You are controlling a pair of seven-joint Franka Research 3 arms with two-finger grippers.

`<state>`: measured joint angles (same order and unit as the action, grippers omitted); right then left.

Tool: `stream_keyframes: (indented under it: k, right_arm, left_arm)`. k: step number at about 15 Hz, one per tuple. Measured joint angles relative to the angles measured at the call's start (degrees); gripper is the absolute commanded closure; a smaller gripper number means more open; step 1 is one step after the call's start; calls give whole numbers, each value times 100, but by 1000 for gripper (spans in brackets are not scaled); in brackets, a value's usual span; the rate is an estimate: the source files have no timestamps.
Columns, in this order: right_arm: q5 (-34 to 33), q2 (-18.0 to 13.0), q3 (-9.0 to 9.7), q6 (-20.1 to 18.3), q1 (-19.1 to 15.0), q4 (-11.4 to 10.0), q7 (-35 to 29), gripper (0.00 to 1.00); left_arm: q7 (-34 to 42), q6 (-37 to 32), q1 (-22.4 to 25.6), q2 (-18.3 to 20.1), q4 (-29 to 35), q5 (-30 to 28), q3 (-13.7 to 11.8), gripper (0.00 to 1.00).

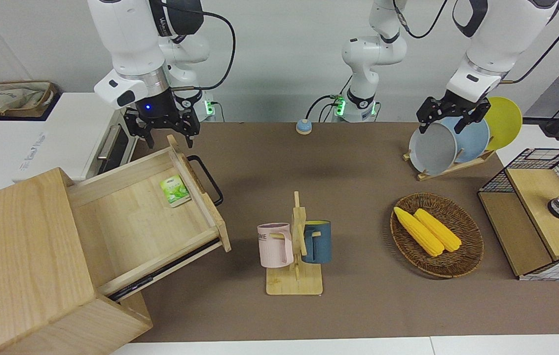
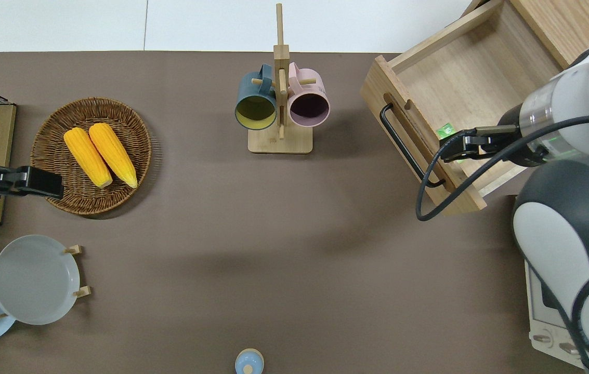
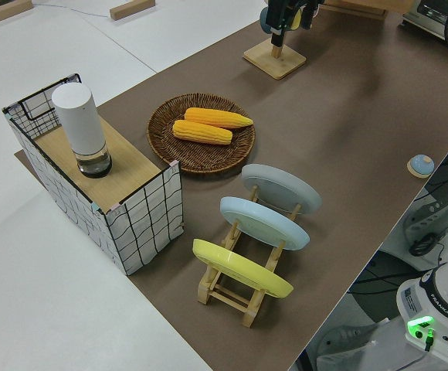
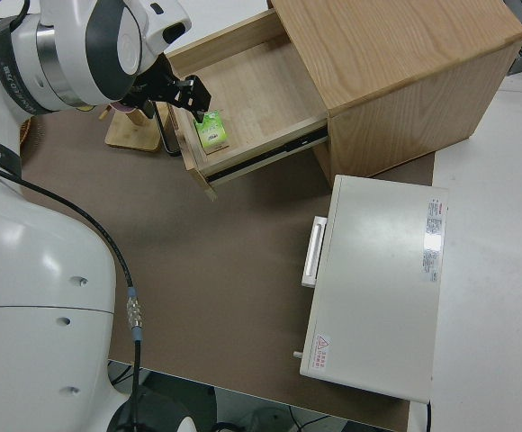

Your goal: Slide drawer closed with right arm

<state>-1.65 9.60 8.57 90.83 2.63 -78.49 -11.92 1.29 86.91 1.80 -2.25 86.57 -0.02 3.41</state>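
Note:
The light-wood drawer (image 1: 131, 222) stands pulled far out of the pale-wood cabinet (image 1: 18, 256), its black bar handle (image 1: 207, 180) facing the middle of the table. A green packet (image 1: 174, 190) lies inside by the front panel. My right gripper (image 1: 168, 140), blue light lit, hangs open and empty over the drawer's front panel at its end nearer the robots; the overhead view shows the gripper (image 2: 453, 148) over the packet (image 2: 446, 130) and the panel beside the handle (image 2: 403, 143). The right side view shows the gripper (image 4: 184, 94) above the drawer (image 4: 252, 99). My left gripper (image 1: 449, 121) is parked and open.
A white toaster oven (image 1: 62, 143) stands nearer the robots than the cabinet. A mug rack (image 1: 295, 246) with two mugs sits mid-table. A basket of corn (image 1: 437, 234), a plate rack (image 1: 452, 143) and a wire-mesh box (image 1: 540, 212) are at the left arm's end.

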Motion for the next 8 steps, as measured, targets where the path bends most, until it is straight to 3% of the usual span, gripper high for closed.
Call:
stream_keyframes:
  k: [3, 8]
  right_arm:
    - [0, -20, 0, 0, 0, 9, 1, 999]
    - [1, -29, -3, 0, 0, 10, 2, 1000]
  left_arm:
    - [0, 0, 0, 0, 0, 0, 0, 7]
    - [0, 0, 0, 0, 0, 0, 0, 7]
